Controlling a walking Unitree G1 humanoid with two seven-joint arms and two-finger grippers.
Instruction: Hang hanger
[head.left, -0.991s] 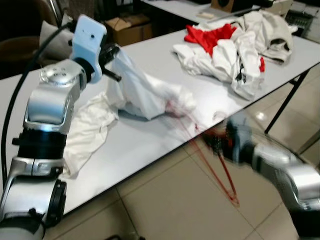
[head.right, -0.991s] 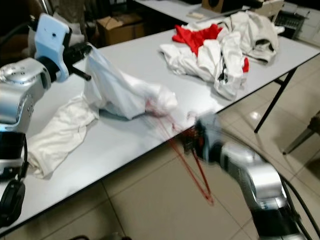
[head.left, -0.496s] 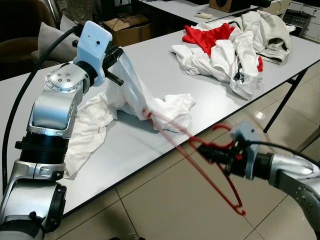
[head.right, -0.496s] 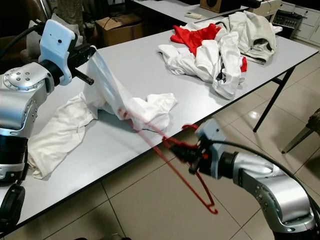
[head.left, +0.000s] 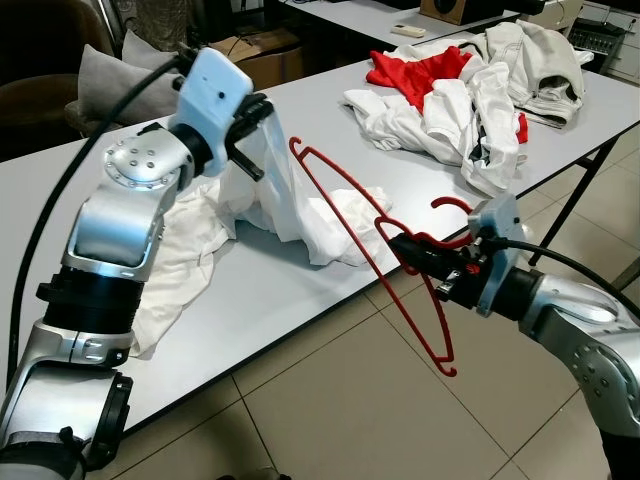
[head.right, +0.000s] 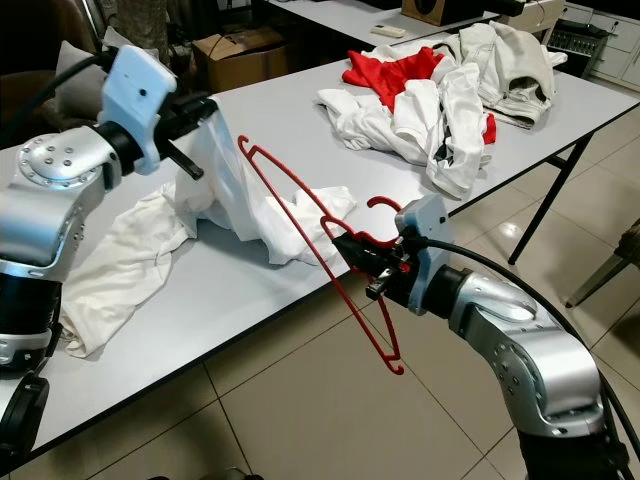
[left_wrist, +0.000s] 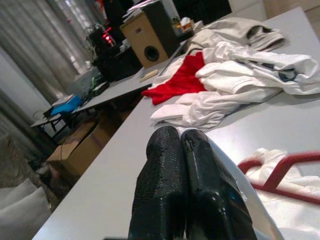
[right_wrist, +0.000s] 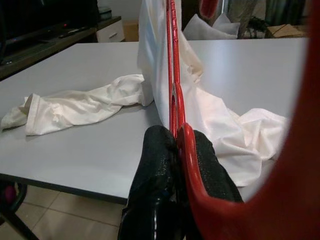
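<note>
Left eye view: two pincers, right pincer (head.left: 412, 248) clamped on one red hanger (head.left: 345, 215), left pincer (head.left: 262, 108) pinching one white garment (head.left: 290, 205).

Bright, even indoor light, soft shadows, sharp head views — wrist foregrounds blurred.

Clothes pile (head.left: 470, 90), cardboard box (head.left: 255, 55)

A long grey worktop (head.left: 330, 110) stands on black legs over a glossy beige tiled floor (head.left: 330, 420); a cardboard box (head.left: 255, 52) and grey cushion (head.left: 110, 75) sit in the dim room behind.
</note>
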